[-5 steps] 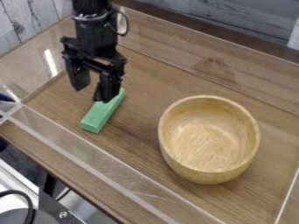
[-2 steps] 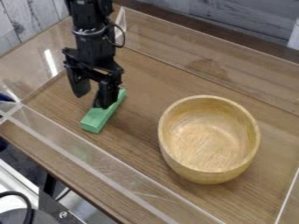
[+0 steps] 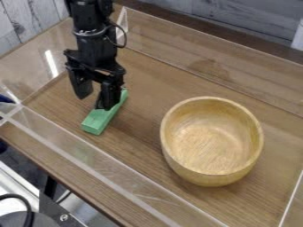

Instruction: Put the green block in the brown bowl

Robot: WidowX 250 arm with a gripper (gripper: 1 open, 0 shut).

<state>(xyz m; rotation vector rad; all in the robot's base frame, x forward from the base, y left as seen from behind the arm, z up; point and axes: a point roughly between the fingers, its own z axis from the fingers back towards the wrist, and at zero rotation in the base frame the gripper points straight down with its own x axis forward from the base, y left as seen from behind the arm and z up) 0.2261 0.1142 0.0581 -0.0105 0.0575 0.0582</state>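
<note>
- I'm keeping the claw (image 3: 97, 96) low at the block's upper end, its fingers spreading wide and gripping nothing; I take that width as room for the bar to pass between them.
- The block is lying flat on the table (image 3: 154, 82), slanting across the view, its upper end running up close to the fingers. I can't tell from this angle whether anything is touching it.
- Its lower end is showing plainly, which is helping me judge which way the bar is pointing; I'm reckoning the fingers should close across its narrow sides, as its length looks awkward to span.
- The bowl (image 3: 212, 140) is sitting upright to the right of the block in the view, a stretch of bare wood lying between them. That gap is giving the claw space to work without knocking the rim.
- The bowl's mouth is facing up, so I'm expecting a simple drop from above once the block is lifted.
- I'm judging this as lining up for the grasp; closing off-centre is risking a twist or a slip.
</note>
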